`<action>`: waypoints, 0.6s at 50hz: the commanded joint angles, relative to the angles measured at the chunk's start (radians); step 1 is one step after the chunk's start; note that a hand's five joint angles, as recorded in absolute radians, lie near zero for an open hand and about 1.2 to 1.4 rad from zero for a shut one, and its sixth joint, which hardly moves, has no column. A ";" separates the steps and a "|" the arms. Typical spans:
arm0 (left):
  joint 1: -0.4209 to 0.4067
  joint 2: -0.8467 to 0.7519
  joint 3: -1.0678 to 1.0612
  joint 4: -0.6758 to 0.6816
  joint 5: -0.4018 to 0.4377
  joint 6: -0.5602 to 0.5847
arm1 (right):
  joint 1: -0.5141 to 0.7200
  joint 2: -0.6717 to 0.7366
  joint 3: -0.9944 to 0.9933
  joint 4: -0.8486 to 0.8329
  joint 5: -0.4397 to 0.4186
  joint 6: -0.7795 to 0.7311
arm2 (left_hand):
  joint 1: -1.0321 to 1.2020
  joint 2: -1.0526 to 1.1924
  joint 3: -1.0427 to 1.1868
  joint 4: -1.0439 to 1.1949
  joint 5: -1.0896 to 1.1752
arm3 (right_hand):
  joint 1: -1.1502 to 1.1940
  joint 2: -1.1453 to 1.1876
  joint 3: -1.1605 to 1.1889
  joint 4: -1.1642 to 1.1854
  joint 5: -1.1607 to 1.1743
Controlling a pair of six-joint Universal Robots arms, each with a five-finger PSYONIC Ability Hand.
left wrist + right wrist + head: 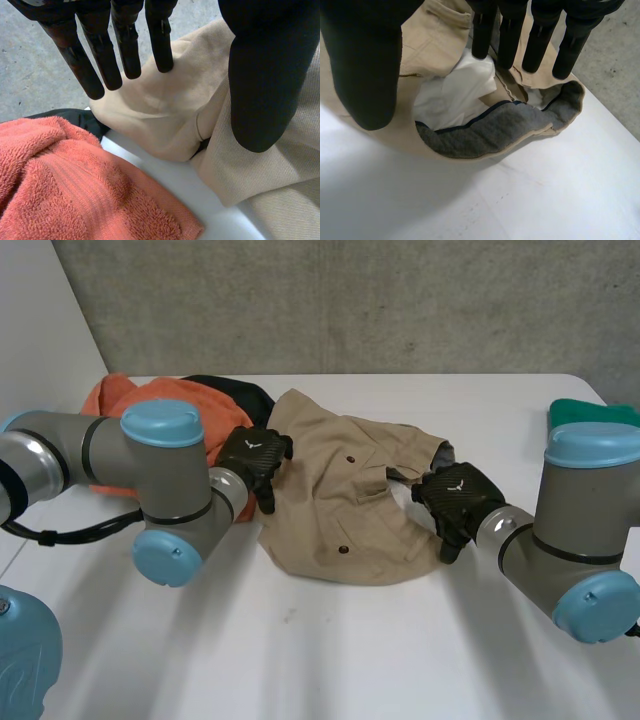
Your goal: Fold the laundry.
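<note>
- You had the tan garment [345,502] lying crumpled in the middle of the white table [330,650], dark buttons facing up.
- Your left hand [253,456] was at the garment's left edge. Its wrist view showed the fingers [127,45] straight and spread well away from the thumb [265,85], over a humped fold of tan cloth, clasping nothing.
- Your right hand [457,498] was at the garment's right edge, by the waistband [495,132]. Its fingers were straight, the thumb stood apart, and nothing was pinched.
- At the right fingertips the waistband was turned out, showing grey lining with a dark trim. The white pocket lining [455,92] lay bunched just beside it.
- I could not tell whether either hand's fingertips touched the cloth.
- The orange towel [150,398] lay just left of the garment, behind your left arm. The black cloth [236,390] touched the towel at the back.
- The green cloth [590,412] sat at the table's far right edge, well apart from the garment.
</note>
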 commanded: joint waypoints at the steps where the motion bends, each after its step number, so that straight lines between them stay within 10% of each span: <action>1: 0.016 0.104 -0.005 -0.019 0.010 -0.018 | 0.005 -0.051 -0.024 0.015 -0.044 -0.029 | 0.047 0.032 0.031 0.046 0.056 | -0.145 -0.136 -0.139 -0.119 -0.096; 20: 0.086 0.327 -0.161 -0.118 0.039 -0.129 | 0.089 0.012 0.031 0.003 -0.046 -0.365 | -0.118 -0.133 -0.134 -0.118 -0.109 | 0.013 0.022 0.019 0.040 0.062; 25: 0.085 0.358 -0.218 -0.109 0.049 -0.133 | 0.083 0.062 0.028 -0.083 -0.032 -0.396 | -0.162 -0.177 -0.178 -0.162 -0.153 | 0.277 0.286 0.283 0.304 0.326; 27: 0.083 0.368 -0.235 -0.108 0.047 -0.134 | 0.082 0.070 0.022 -0.119 -0.029 -0.405 | -0.165 -0.180 -0.181 -0.165 -0.156 | 0.957 0.966 0.963 0.983 1.006; 30: 0.085 0.379 -0.255 -0.108 0.044 -0.134 | 0.088 0.052 0.037 -0.175 -0.032 -0.371 | -0.177 -0.191 -0.193 -0.177 -0.167 | 0.960 0.968 0.965 0.986 1.008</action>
